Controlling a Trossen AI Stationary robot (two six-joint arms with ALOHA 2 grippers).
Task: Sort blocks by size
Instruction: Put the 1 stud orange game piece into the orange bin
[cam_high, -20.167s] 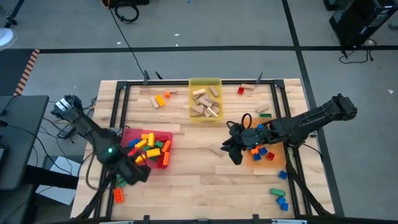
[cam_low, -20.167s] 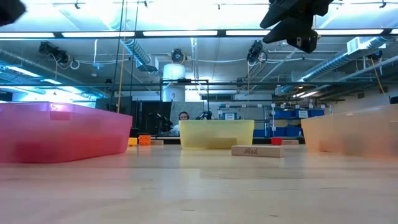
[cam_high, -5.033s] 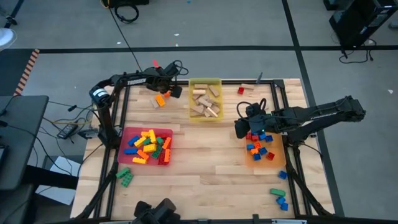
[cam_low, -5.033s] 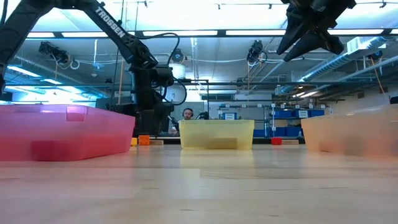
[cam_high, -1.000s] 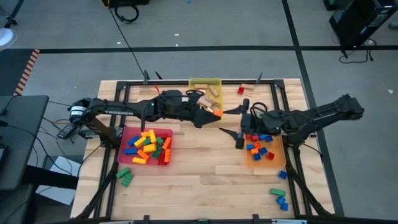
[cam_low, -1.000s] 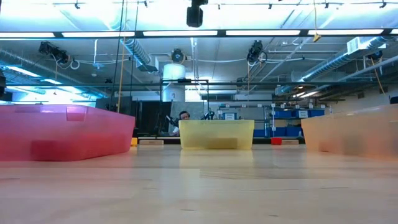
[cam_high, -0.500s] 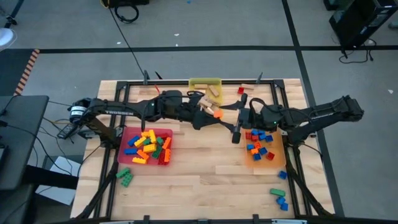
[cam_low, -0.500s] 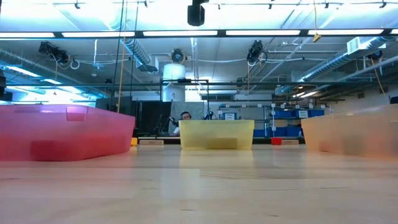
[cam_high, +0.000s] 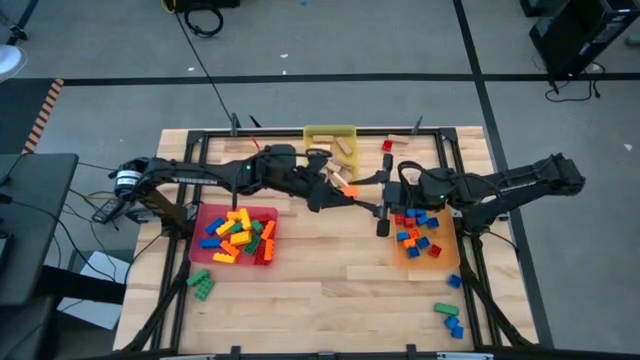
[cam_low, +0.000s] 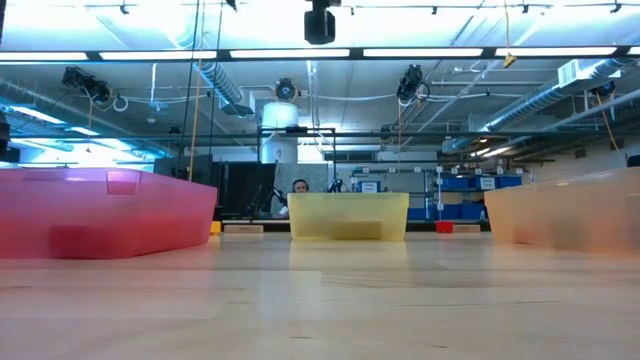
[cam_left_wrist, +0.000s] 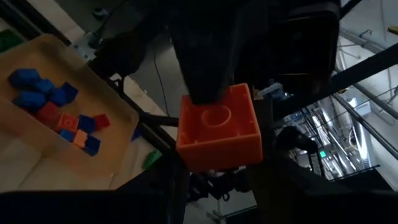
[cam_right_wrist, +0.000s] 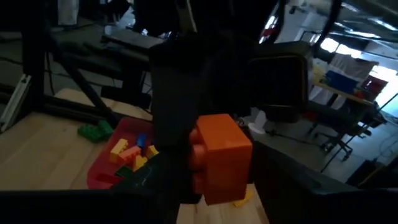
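High view showed the left gripper (cam_high: 340, 187) pinching an orange block (cam_high: 348, 190) above mid-table, the right gripper (cam_high: 377, 200) part-open around it. Three trays held sorted blocks; strays (cam_high: 448, 317) remained on the table (cam_high: 330, 270).

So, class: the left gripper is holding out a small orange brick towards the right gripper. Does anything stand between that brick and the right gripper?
Nothing visible does. The left gripper holds the orange brick in mid-air above bare table; the right gripper faces it directly, not yet shut on it.
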